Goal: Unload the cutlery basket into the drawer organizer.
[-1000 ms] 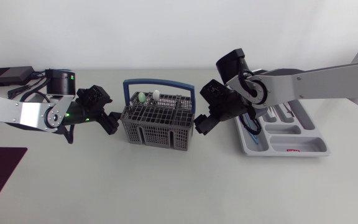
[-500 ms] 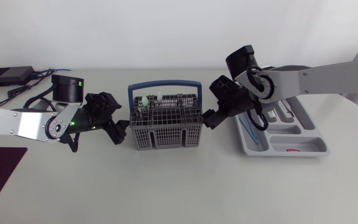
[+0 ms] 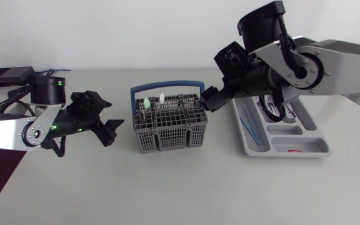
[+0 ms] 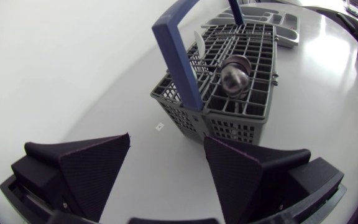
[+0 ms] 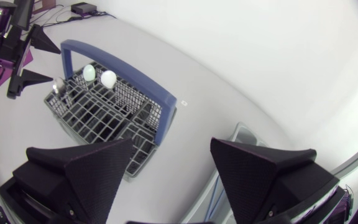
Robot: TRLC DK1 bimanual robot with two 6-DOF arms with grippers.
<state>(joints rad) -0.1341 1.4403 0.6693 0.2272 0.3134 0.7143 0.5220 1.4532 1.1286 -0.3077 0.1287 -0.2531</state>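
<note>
Evidently flanked the grey cutlery basket (image 3: 167,122) on the desk (image 3: 180,187) from both ends. Held left hand (image 3: 112,131) spread and empty just beside one end, right hand (image 3: 209,100) likewise spread and empty near the other, probably poised for a pick. Found spoons (image 3: 161,97) upright inside, bowls up. Had the drawer organizer (image 3: 292,134) near the basket, on the side of the right arm (image 3: 336,59), favouring short transfers.

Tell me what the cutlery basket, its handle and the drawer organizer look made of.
Cutlery basket: likely moulded plastic, matte grey, judging by its thin, uniform lattice walls. Handle: probably plastic too, a flat, solid blue band with a dull sheen. Drawer organizer: probably plastic, smooth light grey, with rounded moulded compartments and soft highlights.
</note>
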